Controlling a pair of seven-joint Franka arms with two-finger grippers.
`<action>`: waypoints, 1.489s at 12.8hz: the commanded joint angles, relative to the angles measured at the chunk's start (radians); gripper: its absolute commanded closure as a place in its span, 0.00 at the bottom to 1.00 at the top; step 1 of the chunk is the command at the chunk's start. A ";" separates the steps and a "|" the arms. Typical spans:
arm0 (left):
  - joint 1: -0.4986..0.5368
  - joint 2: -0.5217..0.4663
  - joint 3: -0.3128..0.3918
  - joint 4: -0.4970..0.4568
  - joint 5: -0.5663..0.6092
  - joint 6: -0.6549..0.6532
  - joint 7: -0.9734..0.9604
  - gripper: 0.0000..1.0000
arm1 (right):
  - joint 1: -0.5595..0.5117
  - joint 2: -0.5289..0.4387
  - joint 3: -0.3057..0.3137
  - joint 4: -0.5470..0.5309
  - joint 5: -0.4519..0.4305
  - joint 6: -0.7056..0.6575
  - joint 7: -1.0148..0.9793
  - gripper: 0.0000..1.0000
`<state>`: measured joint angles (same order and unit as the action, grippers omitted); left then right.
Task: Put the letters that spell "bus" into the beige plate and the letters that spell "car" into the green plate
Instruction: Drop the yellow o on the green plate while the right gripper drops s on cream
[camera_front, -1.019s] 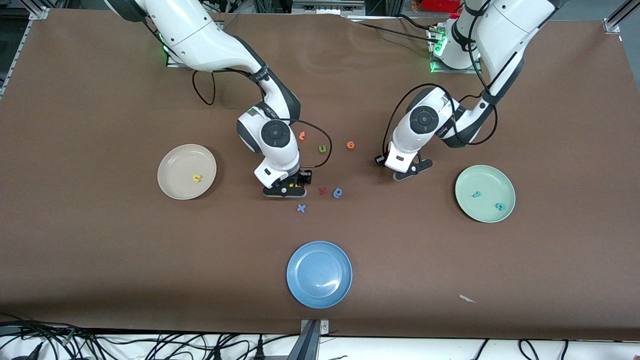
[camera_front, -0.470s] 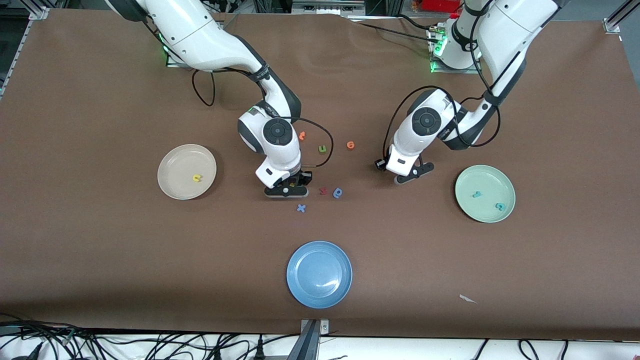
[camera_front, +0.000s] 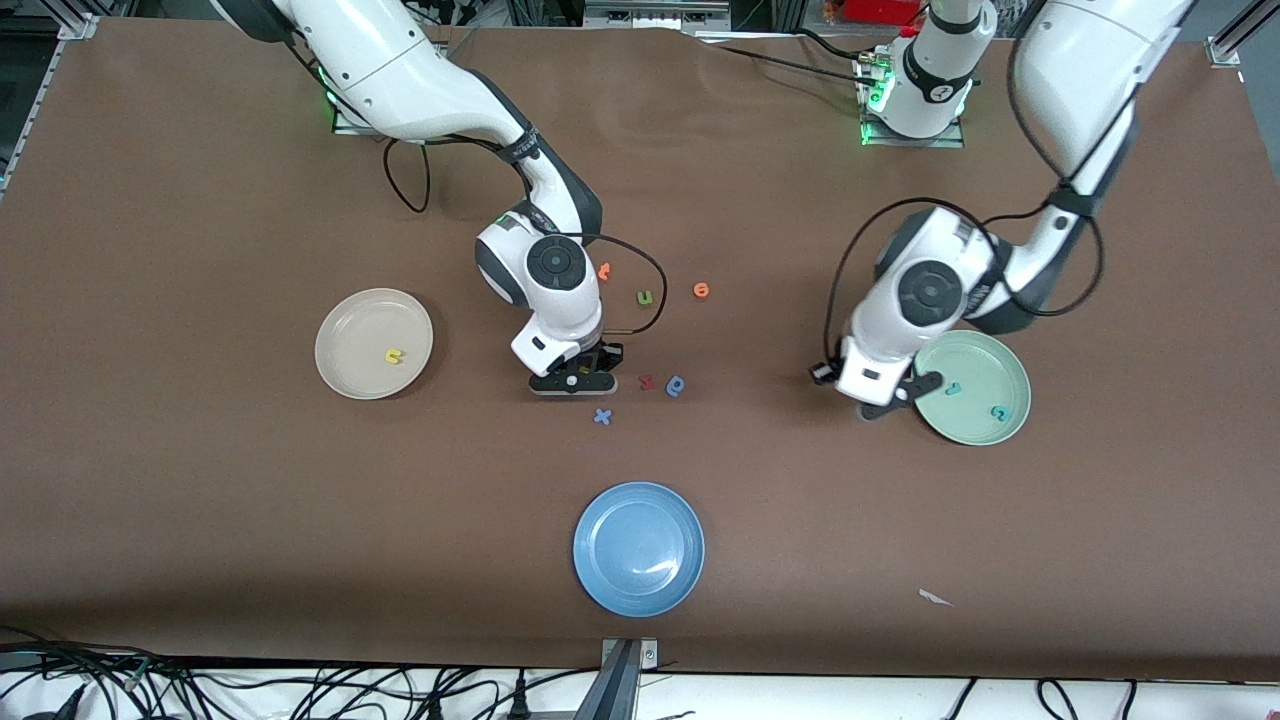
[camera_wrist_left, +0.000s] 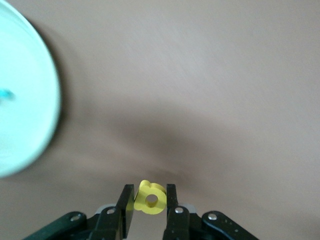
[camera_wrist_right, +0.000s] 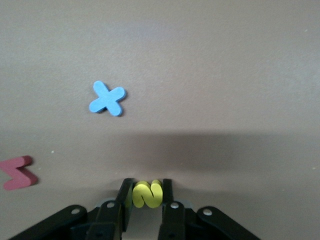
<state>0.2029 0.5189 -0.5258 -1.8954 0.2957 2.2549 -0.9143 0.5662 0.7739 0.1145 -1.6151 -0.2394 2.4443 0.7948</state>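
Since a second ago my left arm has swung from the middle of the table toward its own end, carrying the yellow a (camera_wrist_left: 150, 198) up to the rim of the green plate (camera_front: 1005, 425); my right arm has stayed over the same spot, and its fingers have come together on the yellow s (camera_wrist_right: 146, 194).

Going from the right arm's end of the table: the beige plate (camera_front: 350, 330) lies well apart from my right fingers and has one small yellow u (camera_front: 395, 355) lying flat in it. My right gripper (camera_front: 572, 383) is down at the table with its fingers (camera_wrist_right: 125, 197) pinching the yellow s, a small wavy foam piece standing on edge between them. A blue x (camera_wrist_right: 107, 98) lies flat on the table near those fingertips, and a red z (camera_wrist_right: 18, 172) lies off to one side of them.

My left gripper (camera_front: 888, 405) hangs over the table just beside the green plate's rim, its fingers (camera_wrist_left: 126, 202) pinching the yellow a, a small rounded foam letter with a round hole, held on edge. In the pale green plate lie a teal r (camera_front: 954, 388) and a teal c (camera_front: 998, 411), apart from each other.
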 joint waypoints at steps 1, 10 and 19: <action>0.100 -0.002 -0.013 0.019 0.013 -0.041 0.150 1.00 | -0.003 -0.040 -0.025 0.003 -0.012 -0.095 -0.101 0.84; 0.320 0.030 -0.005 0.004 0.026 -0.126 0.557 0.96 | -0.285 -0.381 -0.032 -0.327 0.054 -0.142 -0.618 0.84; 0.331 -0.022 -0.017 0.097 0.013 -0.191 0.555 0.00 | -0.423 -0.479 -0.033 -0.617 0.055 0.051 -0.770 0.43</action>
<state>0.5283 0.5309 -0.5291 -1.8332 0.2957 2.1272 -0.3665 0.1601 0.3343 0.0699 -2.1642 -0.2014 2.4402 0.0476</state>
